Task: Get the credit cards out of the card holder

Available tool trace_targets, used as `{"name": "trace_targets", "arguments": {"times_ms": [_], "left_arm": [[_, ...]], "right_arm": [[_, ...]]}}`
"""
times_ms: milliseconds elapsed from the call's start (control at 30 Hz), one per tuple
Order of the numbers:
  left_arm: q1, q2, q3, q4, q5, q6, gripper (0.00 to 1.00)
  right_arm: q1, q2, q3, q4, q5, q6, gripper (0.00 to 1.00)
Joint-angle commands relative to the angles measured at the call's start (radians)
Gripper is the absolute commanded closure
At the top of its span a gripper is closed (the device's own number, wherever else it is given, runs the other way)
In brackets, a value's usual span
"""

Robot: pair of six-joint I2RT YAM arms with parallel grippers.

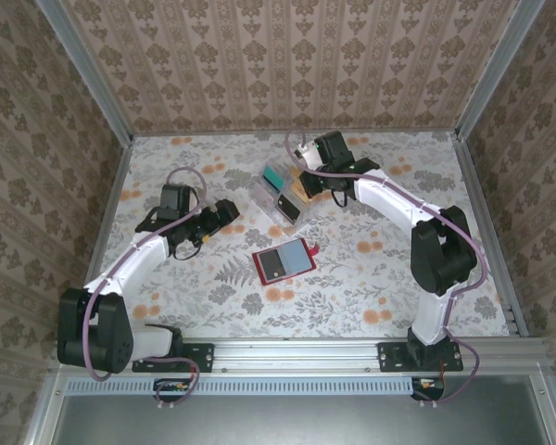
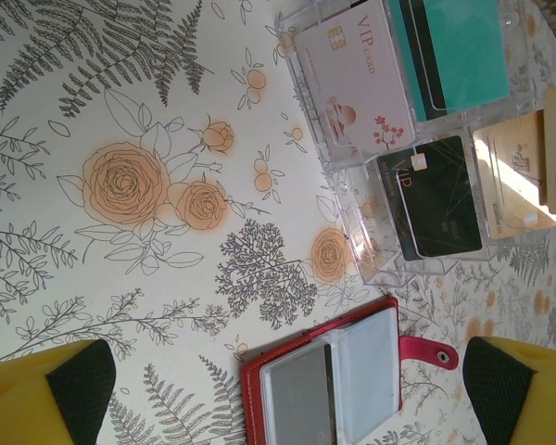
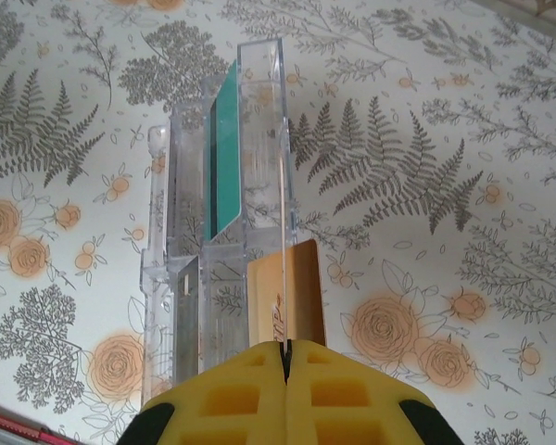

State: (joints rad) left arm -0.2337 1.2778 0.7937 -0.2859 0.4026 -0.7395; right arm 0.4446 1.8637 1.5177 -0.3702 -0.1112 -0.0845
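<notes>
The red card holder [image 1: 283, 262] lies open on the flowered table, its tab [image 2: 431, 352] to the right. A grey credit card [image 2: 296, 403] sits in its clear pocket. My left gripper [image 2: 283, 375] hovers above the bare table, open wide and empty, a yellow finger [image 2: 46, 394] at each lower corner; from above the left gripper [image 1: 224, 216] stands left of the holder. My right gripper [image 3: 285, 348] is shut on a thin credit card [image 3: 283, 278], seen edge-on, at the clear rack. From above the right gripper [image 1: 310, 181] is at the rack's right end.
The clear plastic rack [image 1: 283, 190] stands behind the holder and holds a white VIP card [image 2: 352, 79], a teal card [image 2: 463, 51], a black card [image 2: 435, 199] and a gold card [image 2: 510, 181]. Patterned walls with metal frames enclose the table.
</notes>
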Motion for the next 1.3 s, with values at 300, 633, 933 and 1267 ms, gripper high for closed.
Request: {"name": "trace_targets", "arguments": {"times_ms": [300,633,933,1267], "left_arm": [[0.008,-0.005,-0.003,-0.013,0.028,0.025,0.0],[0.008,0.002,-0.005,-0.013,0.031,0.028,0.0],[0.008,0.006,-0.007,-0.007,0.036,0.026,0.0],[0.008,0.005,-0.01,-0.007,0.04,0.028,0.0]], "right_arm": [[-0.004,0.028,-0.002,-0.038,0.009,-0.036,1.0],[-0.004,-0.026,-0.057,-0.034,-0.007,-0.046,1.0],[-0.003,-0.053,-0.074,-0.029,-0.015,-0.046,1.0],[-0.003,-0.042,-0.059,-0.021,-0.007,-0.033,0.8]]}}
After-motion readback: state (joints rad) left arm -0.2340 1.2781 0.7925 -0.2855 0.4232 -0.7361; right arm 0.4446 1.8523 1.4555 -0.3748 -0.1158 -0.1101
